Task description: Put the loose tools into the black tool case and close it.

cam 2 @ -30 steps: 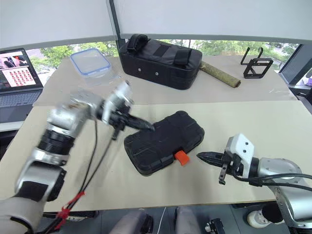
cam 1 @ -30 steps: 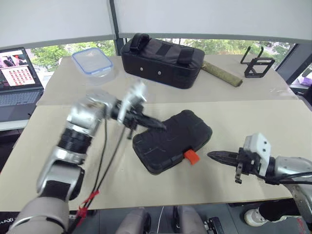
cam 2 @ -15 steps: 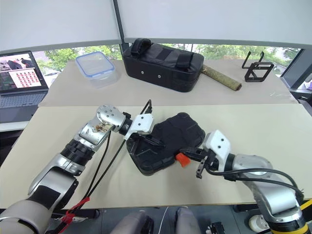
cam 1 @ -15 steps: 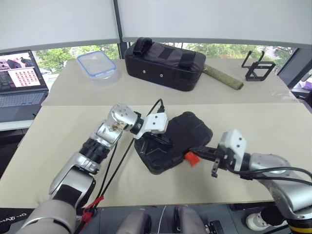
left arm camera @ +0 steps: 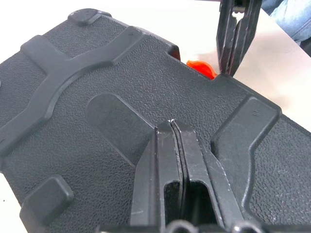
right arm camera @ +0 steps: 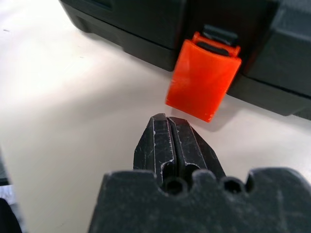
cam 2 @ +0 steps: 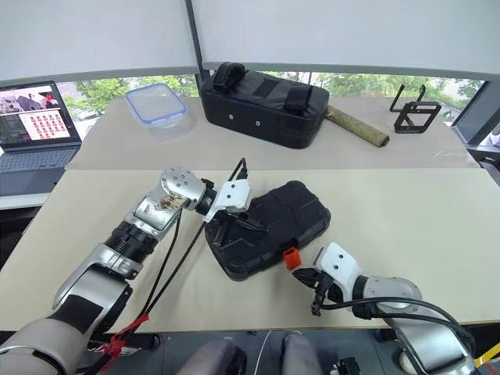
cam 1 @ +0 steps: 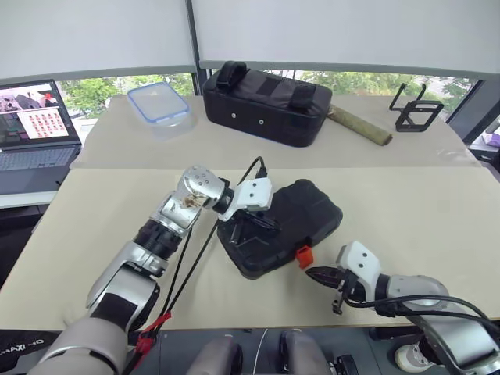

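Note:
The black tool case (cam 1: 301,215) lies with its lid down in the middle of the near table. Its orange latch (right arm camera: 204,80) hangs loose off the front edge. My left gripper (left arm camera: 171,125) is shut, and its tips rest on the textured lid (left arm camera: 97,73). My right gripper (right arm camera: 167,121) is shut and empty. It sits low over the tabletop just in front of the latch (cam 1: 303,255), a short gap away. The right gripper (left arm camera: 236,34) also shows in the left wrist view, past the case's front edge. The loose tools are out of view.
On the far table there is a black fabric bag (cam 1: 266,101), a clear blue-rimmed container (cam 1: 158,104), a greenish roll (cam 1: 358,125) and a black wire stand (cam 1: 416,113). A laptop (cam 1: 35,133) stands at the far left. The table's front edge (cam 1: 258,322) runs close below my right gripper.
My left gripper came down onto the case lid and has stayed there. My right gripper moved in to the orange latch, then dropped lower toward the table in front of it.

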You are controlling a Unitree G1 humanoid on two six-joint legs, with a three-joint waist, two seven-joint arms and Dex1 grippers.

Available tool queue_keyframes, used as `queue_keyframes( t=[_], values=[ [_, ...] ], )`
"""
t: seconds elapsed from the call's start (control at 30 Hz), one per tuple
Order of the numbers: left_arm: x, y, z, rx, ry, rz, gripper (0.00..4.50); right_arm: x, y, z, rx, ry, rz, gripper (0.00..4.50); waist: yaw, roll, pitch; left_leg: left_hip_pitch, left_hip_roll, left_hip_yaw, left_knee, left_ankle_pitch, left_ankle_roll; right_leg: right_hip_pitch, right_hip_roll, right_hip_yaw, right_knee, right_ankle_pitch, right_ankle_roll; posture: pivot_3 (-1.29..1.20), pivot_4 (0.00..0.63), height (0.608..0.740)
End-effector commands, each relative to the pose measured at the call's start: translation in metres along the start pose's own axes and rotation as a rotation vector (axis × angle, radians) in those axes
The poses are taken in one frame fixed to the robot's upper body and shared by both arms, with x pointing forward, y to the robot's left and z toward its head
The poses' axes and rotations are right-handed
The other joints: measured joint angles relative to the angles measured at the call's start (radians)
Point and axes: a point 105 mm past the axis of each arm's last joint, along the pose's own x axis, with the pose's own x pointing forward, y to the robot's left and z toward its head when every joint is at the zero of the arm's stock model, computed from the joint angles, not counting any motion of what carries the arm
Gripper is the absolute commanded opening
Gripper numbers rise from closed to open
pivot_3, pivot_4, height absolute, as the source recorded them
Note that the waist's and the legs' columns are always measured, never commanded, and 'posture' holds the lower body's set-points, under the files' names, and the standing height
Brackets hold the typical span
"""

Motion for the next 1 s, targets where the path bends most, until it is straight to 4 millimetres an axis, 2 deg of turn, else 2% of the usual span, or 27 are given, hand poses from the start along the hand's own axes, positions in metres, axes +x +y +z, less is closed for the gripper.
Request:
queue_keyframes(
  t=[0.03, 0.2, 0.33, 0.5, 0.63, 0.83, 1.0],
  values=[
    [0.012, -0.006, -0.018, -0.042, 0.081, -0.03, 0.06, 0.007, -0.005, 0.006, -0.021, -0.034, -0.03, 0.0, 0.0, -0.001, -0.001, 0.0, 0.0, 0.0, 0.0, 0.0, 0.0, 0.0, 0.0, 0.0, 0.0, 0.0, 0.0, 0.0, 0.15, 0.714],
    [0.018, -0.007, -0.016, -0.025, 0.082, -0.043, 0.06, 0.017, -0.015, 0.005, -0.062, -0.029, -0.088, 0.0, -0.001, -0.004, -0.003, 0.001, 0.0, 0.0, 0.0, 0.0, 0.0, 0.0, 0.001, 0.0, 0.0, 0.0, 0.0, 0.0, 0.15, 0.714],
    [0.021, -0.008, -0.013, -0.019, 0.074, -0.056, 0.06, 0.02, -0.025, 0.014, -0.061, -0.065, -0.14, 0.0, -0.003, -0.005, -0.004, 0.002, 0.0, 0.0, 0.0, 0.0, 0.0, 0.001, 0.001, 0.0, 0.0, 0.0, 0.0, 0.0, 0.15, 0.714],
    [0.025, -0.013, -0.024, 0.02, 0.123, -0.074, 0.06, 0.012, -0.015, 0.044, -0.104, -0.215, -0.102, 0.0, -0.009, -0.005, -0.004, 0.005, 0.001, 0.0, -0.001, 0.0, 0.0, 0.005, 0.001, 0.0, 0.0, 0.0, 0.0, 0.0, 0.15, 0.714],
    [0.027, -0.016, -0.032, 0.058, 0.156, -0.085, 0.06, 0.0, -0.01, 0.057, -0.139, -0.276, -0.101, 0.0, -0.011, -0.005, -0.003, 0.005, 0.001, 0.0, -0.002, 0.0, 0.0, 0.004, 0.001, 0.0, 0.0, 0.0, 0.0, 0.0, 0.15, 0.714],
    [0.027, -0.013, -0.032, 0.048, 0.147, -0.072, 0.06, -0.003, -0.016, 0.064, -0.157, -0.286, -0.118, 0.0, -0.015, -0.005, -0.003, 0.007, 0.001, 0.0, -0.002, 0.0, 0.0, 0.007, 0.001, 0.0, 0.0, 0.0, 0.0, 0.0, 0.15, 0.714],
    [0.023, -0.012, -0.037, 0.036, 0.155, -0.06, 0.06, -0.003, -0.014, 0.058, -0.155, -0.252, -0.083, 0.0, -0.017, -0.005, -0.003, 0.011, 0.001, 0.0, -0.003, 0.0, 0.0, 0.011, 0.001, 0.0, -0.001, 0.0, 0.0, 0.0, 0.15, 0.714]
  ],
)
